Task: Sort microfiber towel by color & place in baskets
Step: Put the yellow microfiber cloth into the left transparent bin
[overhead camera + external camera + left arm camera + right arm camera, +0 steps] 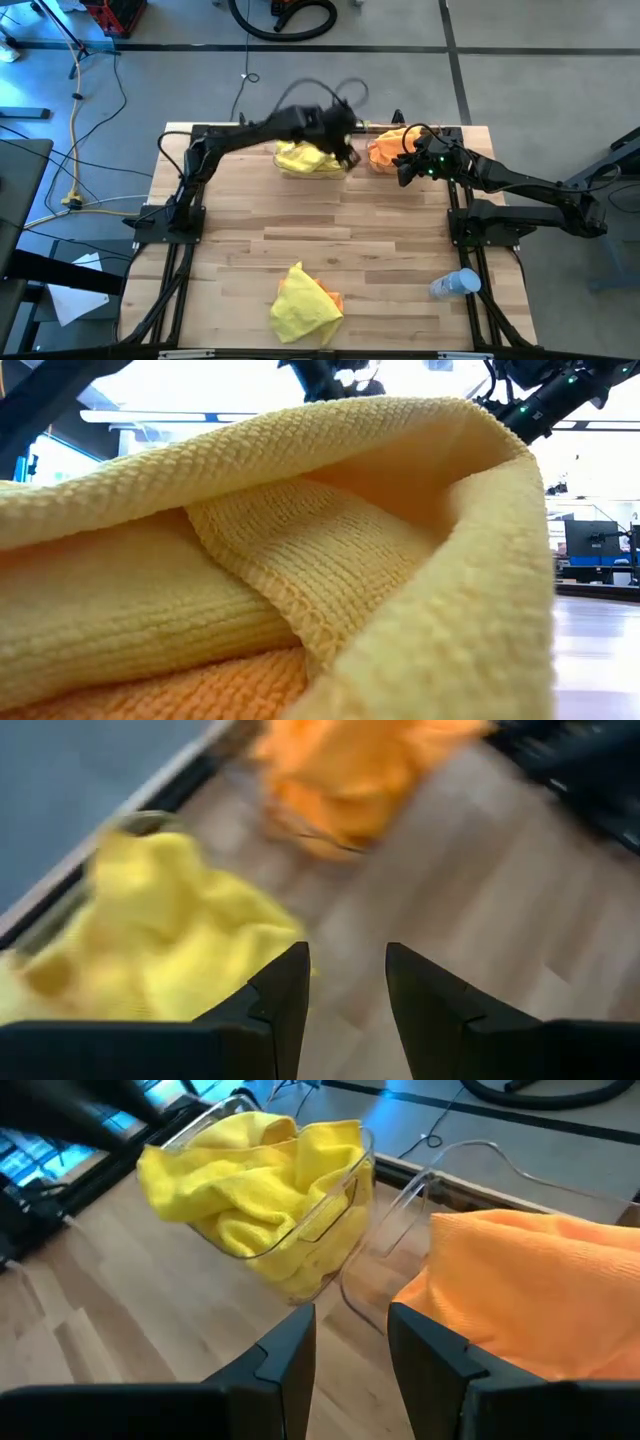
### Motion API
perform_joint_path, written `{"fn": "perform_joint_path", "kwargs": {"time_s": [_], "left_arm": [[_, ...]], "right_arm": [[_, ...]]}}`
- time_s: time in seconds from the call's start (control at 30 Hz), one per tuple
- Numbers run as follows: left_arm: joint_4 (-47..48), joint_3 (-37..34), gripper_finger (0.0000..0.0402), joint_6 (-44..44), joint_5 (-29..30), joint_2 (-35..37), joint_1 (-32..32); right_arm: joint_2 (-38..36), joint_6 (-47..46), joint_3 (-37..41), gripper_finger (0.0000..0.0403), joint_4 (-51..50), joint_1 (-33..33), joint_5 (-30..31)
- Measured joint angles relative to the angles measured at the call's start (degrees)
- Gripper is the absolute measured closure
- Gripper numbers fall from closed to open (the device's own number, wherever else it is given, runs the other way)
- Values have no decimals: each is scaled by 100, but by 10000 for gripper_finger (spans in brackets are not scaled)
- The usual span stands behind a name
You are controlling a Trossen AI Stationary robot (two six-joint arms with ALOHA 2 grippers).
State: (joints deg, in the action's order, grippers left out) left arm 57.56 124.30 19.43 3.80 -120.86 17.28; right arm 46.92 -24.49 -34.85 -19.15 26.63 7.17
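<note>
Two clear baskets stand side by side at the far edge of my table. The left basket is heaped with yellow towels, which rise above its rim and press against its see-through wall. The right basket holds orange towels, piled high and spilling over the near wall; its far rim shows bare above them.

My left gripper hangs just beside the yellow-filled basket, on the side nearer the orange one. Its fingers stand apart with bare wood showing in the gap, and they hold nothing. My right gripper sits just in front of the orange-filled basket, facing the gap where the two baskets meet. Its fingers are also parted and empty, with the table visible between them.

Near the front edge of the table lies a loose heap well apart from the baskets: a crumpled yellow towel on top of an orange towel, whose edge peeks out from under it. A small light-blue bottle lies on its side toward the front right.
</note>
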Motion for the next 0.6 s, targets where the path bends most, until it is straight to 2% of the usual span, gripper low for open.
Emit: {"fn": "perform_joint_path", "kwargs": {"time_s": [0.17,0.27,0.47,0.6], "left_arm": [[-15,-62,277,22,666,9,-1041],[-45,-281,277,354,847,15,-1495],[252,-363,277,496,1134,13,-1991],[327,-364,277,341,1211,11,-2180]], "right_arm": [[0,281,0,281,-122,-4,-115],[0,591,0,272,-149,-4,-548],[0,602,0,228,-131,-90,-1477],[0,165,0,192,38,-536,-1815]]}}
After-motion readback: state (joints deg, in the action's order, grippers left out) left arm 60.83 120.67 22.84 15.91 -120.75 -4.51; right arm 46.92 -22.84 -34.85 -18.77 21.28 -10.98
